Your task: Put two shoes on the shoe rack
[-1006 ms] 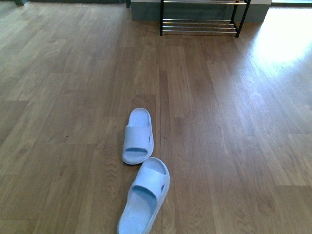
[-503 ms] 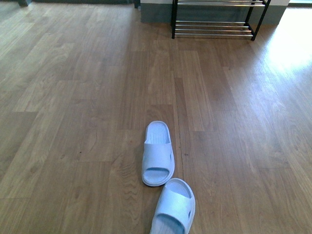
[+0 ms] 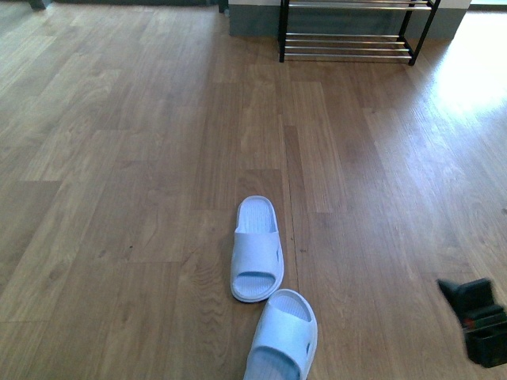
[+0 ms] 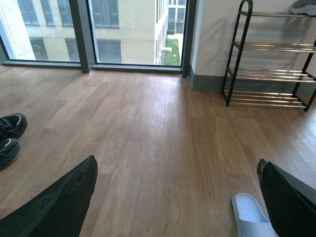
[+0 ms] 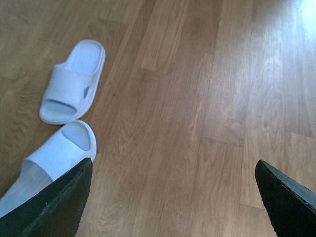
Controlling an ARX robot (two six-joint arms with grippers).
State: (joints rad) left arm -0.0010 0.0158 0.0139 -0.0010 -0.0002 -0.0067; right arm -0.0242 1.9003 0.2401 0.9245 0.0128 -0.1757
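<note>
Two pale blue slide sandals lie on the wooden floor, one just beyond the other. Both show in the right wrist view, the far one and the near one. My right gripper is open and empty, well above the floor to the right of them; its fingers frame bare floor. My left gripper is open and empty, with a slide on the floor far beyond its fingers. The black-framed shoe rack stands far ahead. A grey shoe shows partly on its top tier.
Two black sneakers lie on the floor at the edge of the left wrist view. Large windows and a grey-skirted wall stand behind the rack. Sunlight glares on the floor right of the rack.
The front view shifted a second ago, so the slides and rack sit further right and lower. Since half a second ago my right gripper has come into the front view at lower right.
</note>
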